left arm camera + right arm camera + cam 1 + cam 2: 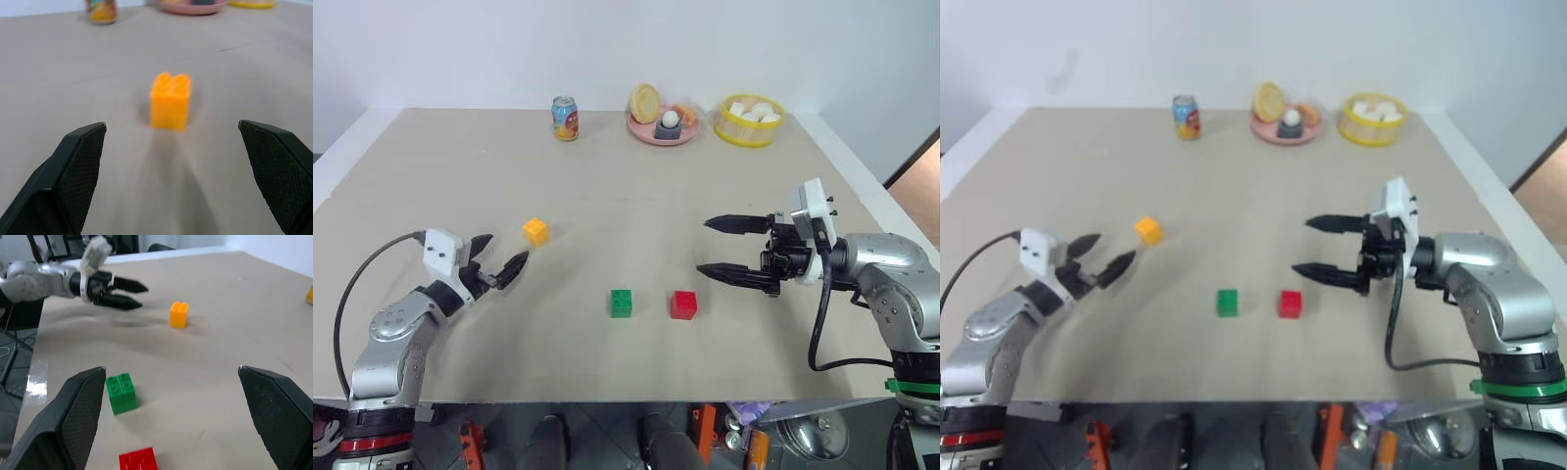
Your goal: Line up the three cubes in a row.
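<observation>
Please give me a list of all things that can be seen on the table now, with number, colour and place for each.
yellow-orange cube: 1, yellow-orange, left part of the table, apart from the other two cubes
green cube: 1, green, near middle, left of the red one
red cube: 1, red, beside the green one with a gap
soda can: 1, blue and orange, upright at the far edge
pink plate: 1, pink, far edge, holding small food items
yellow basket: 1, yellow, right of the plate, with white lumps
table: 1, beige
left gripper: 1, black fingers, open, facing the yellow-orange cube
right gripper: 1, black fingers, open, right of the red cube
</observation>
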